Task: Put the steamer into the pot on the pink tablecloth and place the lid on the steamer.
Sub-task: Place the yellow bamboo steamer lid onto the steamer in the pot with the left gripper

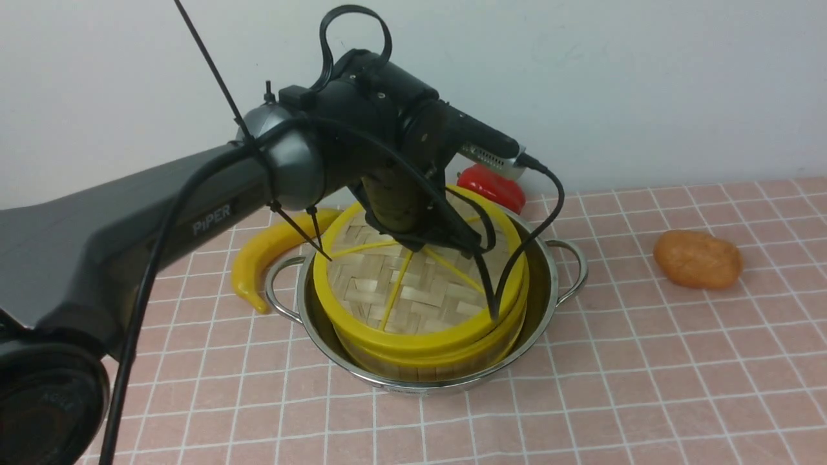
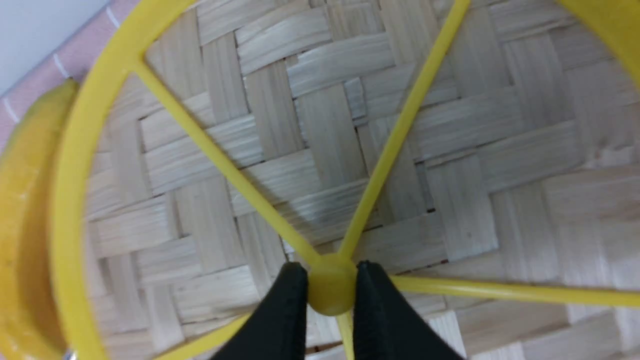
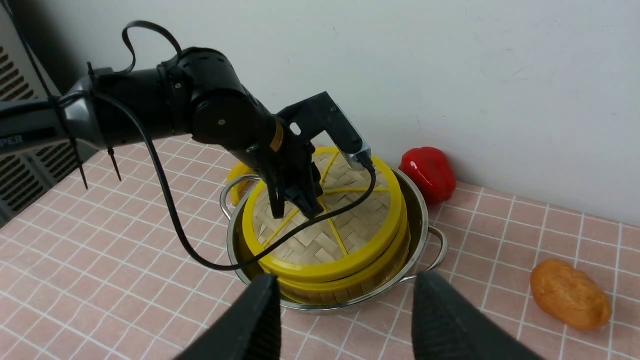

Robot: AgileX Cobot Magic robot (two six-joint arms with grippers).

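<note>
The steel pot point(image 1: 546, 284) stands on the pink tablecloth point(image 1: 614, 387). The steamer point(image 1: 420, 365) sits inside it, its contents hidden. The woven lid point(image 1: 413, 294) is held just above the steamer. My left gripper point(image 2: 331, 272) reaches down from above and is shut on the lid's yellow centre hub point(image 2: 331, 292). It shows in the right wrist view point(image 3: 300, 207) over the lid point(image 3: 340, 235). My right gripper point(image 3: 345, 282) is open and empty. It hangs above the cloth on the near side of the pot point(image 3: 417, 215). It is out of the front view.
A yellow banana point(image 1: 265, 258) lies against the pot's left handle. A red pepper point(image 1: 494, 187) sits behind the pot by the wall. An orange-brown potato-like lump point(image 1: 698, 258) lies on the cloth to the right. The left arm's cables hang over the lid.
</note>
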